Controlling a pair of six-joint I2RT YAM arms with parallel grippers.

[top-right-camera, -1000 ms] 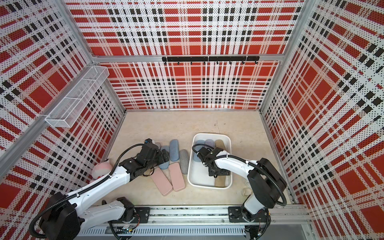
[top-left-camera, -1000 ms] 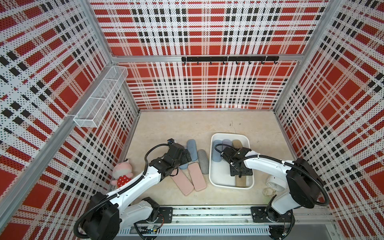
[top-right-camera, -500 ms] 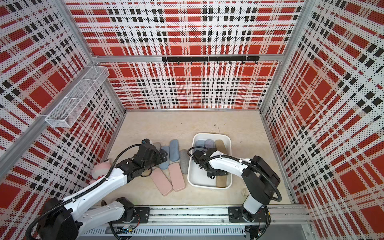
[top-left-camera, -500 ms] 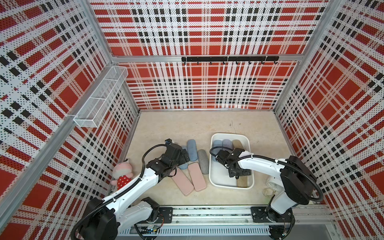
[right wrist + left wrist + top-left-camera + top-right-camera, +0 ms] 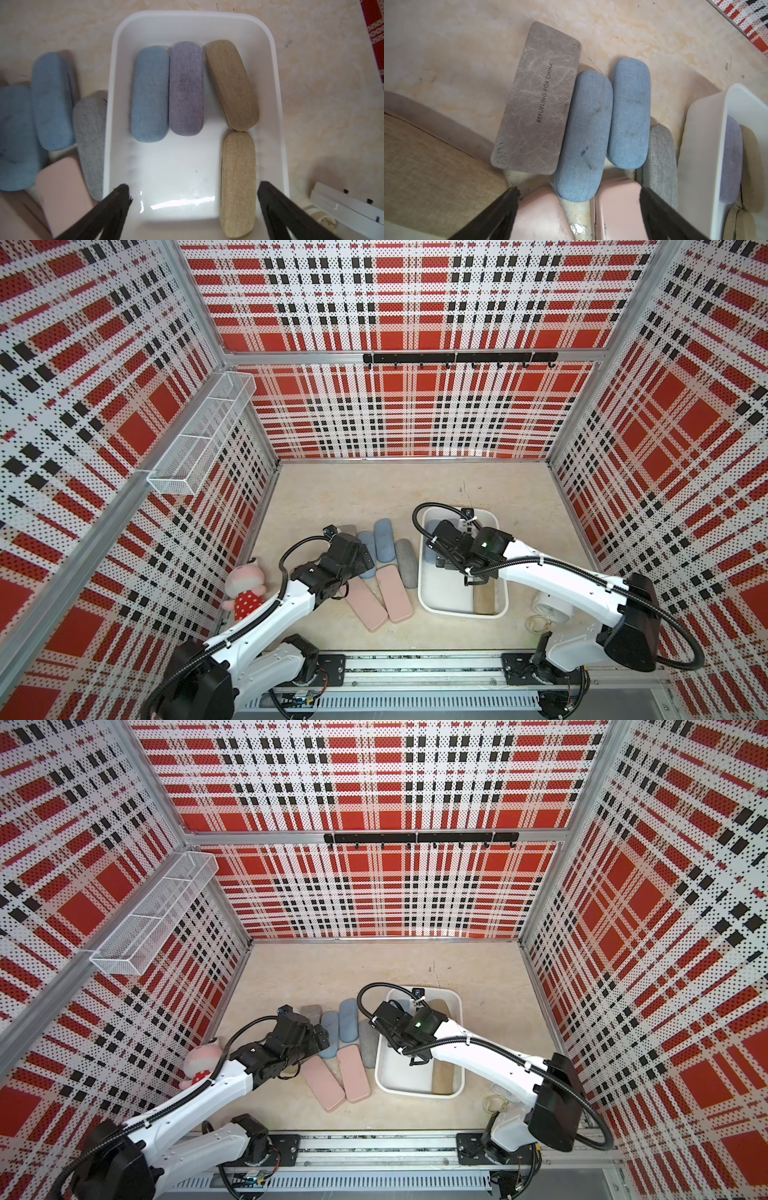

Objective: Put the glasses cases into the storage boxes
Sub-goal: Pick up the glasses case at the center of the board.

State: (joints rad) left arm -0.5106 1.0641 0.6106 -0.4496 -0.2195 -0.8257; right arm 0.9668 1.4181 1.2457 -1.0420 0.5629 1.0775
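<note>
The white storage box (image 5: 195,15) holds a blue case (image 5: 149,93), a lavender one (image 5: 186,89) and two tan ones (image 5: 231,83) (image 5: 236,182). My right gripper (image 5: 193,188) hangs open above the box's bare floor and grips nothing. Left of the box (image 5: 424,601), on the table, lie a flat grey case (image 5: 537,99), two blue cases (image 5: 585,135) (image 5: 629,112), a grey fabric case (image 5: 658,155), two pink cases (image 5: 542,216) (image 5: 616,209) and a tan case (image 5: 425,166). My left gripper (image 5: 579,192) is open over the pink cases and holds nothing.
A pink plush toy (image 5: 245,585) leans at the left wall. A white round device (image 5: 550,605) with a cord lies right of the box. A wire basket (image 5: 199,439) hangs on the left wall and a black hook rail (image 5: 457,358) on the back wall.
The right gripper's jaws have spread wide above the box and its hand has shifted left and farther back. The left gripper has hardly moved.
</note>
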